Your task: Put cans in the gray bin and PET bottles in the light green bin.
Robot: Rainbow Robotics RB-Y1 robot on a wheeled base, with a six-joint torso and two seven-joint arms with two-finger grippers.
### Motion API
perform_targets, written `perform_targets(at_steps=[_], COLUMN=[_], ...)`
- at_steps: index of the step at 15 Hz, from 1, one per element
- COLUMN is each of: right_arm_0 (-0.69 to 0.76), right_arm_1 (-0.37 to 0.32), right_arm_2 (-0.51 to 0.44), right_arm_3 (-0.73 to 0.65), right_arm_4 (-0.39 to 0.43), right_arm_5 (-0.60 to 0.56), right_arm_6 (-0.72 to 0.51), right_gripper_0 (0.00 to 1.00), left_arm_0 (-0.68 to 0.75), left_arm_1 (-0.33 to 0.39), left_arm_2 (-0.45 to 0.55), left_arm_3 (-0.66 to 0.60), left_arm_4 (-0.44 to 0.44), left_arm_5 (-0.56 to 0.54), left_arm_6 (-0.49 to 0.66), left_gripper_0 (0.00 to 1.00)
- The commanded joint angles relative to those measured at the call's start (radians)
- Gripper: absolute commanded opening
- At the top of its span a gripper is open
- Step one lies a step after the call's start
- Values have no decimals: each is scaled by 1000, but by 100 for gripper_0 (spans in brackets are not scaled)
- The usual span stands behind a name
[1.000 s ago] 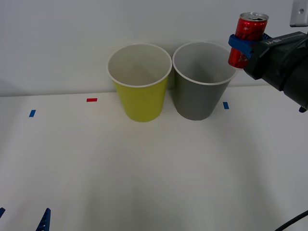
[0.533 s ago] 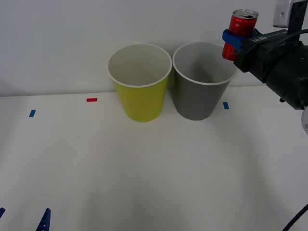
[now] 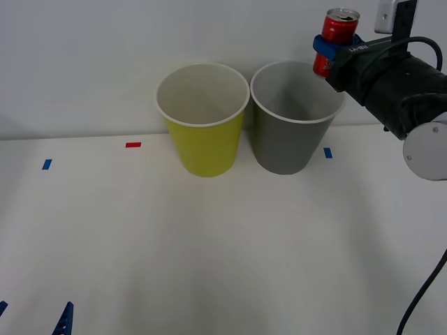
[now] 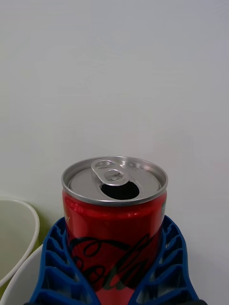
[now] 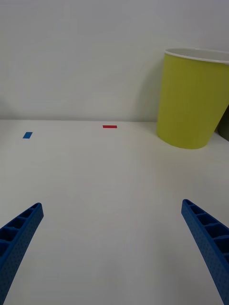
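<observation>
One red can [image 3: 334, 38] sits upright in your right gripper [image 3: 330, 50], its blue fingers [image 4: 53, 267] clamped on the can's sides, held in the air over the gray bin [image 3: 293, 118] at its 2 o'clock rim. The light green bin [image 3: 203, 120] stands at the gray bin's 9 o'clock, just beside it. Your left gripper [image 5: 114, 248] waits low over the table [image 3: 223, 244], fingers spread wide apart.

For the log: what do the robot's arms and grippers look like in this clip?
The right gripper has blue ribbed fingers with a lattice pattern on a bulky matte black wrist housing that carries small white lettering, followed by a pale grey rounded joint. A thin black cable hangs below that arm. The left gripper shows two matching blue ribbed fingers tapering to points.
</observation>
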Motion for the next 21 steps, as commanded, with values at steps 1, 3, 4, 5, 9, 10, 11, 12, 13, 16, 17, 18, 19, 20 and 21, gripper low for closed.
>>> perform_targets(at_steps=[1, 3, 4, 5, 9, 10, 11, 12, 13, 16, 17, 18, 19, 20, 21], right_arm_0=[-49, -86, -92, -94, -102, -103, -105, -105, -105, -105, -105, -103, -105, -105, -105], right_arm_1=[-16, -18, -18, -18, -18, -18, -18, -18, -18, -18, -18, -20, -20, -20, -20], right_arm_2=[34, 60, 60, 62, 88, 93, 94, 94, 94, 94, 94, 94, 96, 99, 99], right_arm_3=[75, 149, 158, 163, 164, 164, 166, 166, 166, 166, 166, 166, 166, 166, 166], right_arm_4=[0, 0, 1, 1, 1, 1, 1, 1, 4, 20, 23, 23, 23, 26, 27], right_arm_5=[-61, -111, -111, -111, -111, -111, -111, -111, -111, -111, -107, -101, -101, -99, -101], right_arm_6=[7, 13, 14, 14, 13, 11, 14, 13, 14, 11, 14, 16, 21, 28, 34], right_gripper_0=[0, 0, 0, 0, 0, 0, 0, 0, 0, 55, 75, 86, 92, 97, 98], left_arm_0=[0, 0, 0, 0, 0, 0, 0, 0, 0, 0, 0, 0, 0, 0, 0], left_arm_1=[0, 0, 0, 0, 0, 0, 0, 0, 0, 0, 0, 0, 0, 0, 0], left_arm_2=[0, 0, 0, 0, 0, 0, 0, 0, 0, 0, 0, 0, 0, 0, 0], left_arm_3=[0, 0, 0, 0, 0, 0, 0, 0, 0, 0, 0, 0, 0, 0, 0], left_arm_4=[0, 0, 0, 0, 0, 0, 0, 0, 0, 0, 0, 0, 0, 0, 0], left_arm_5=[0, 0, 0, 0, 0, 0, 0, 0, 0, 0, 0, 0, 0, 0, 0], left_arm_6=[0, 0, 0, 0, 0, 0, 0, 0, 0, 0, 0, 0, 0, 0, 0], left_gripper_0=[100, 100, 100, 100, 100, 100, 100, 100, 100, 100, 100, 100, 100, 100, 100])
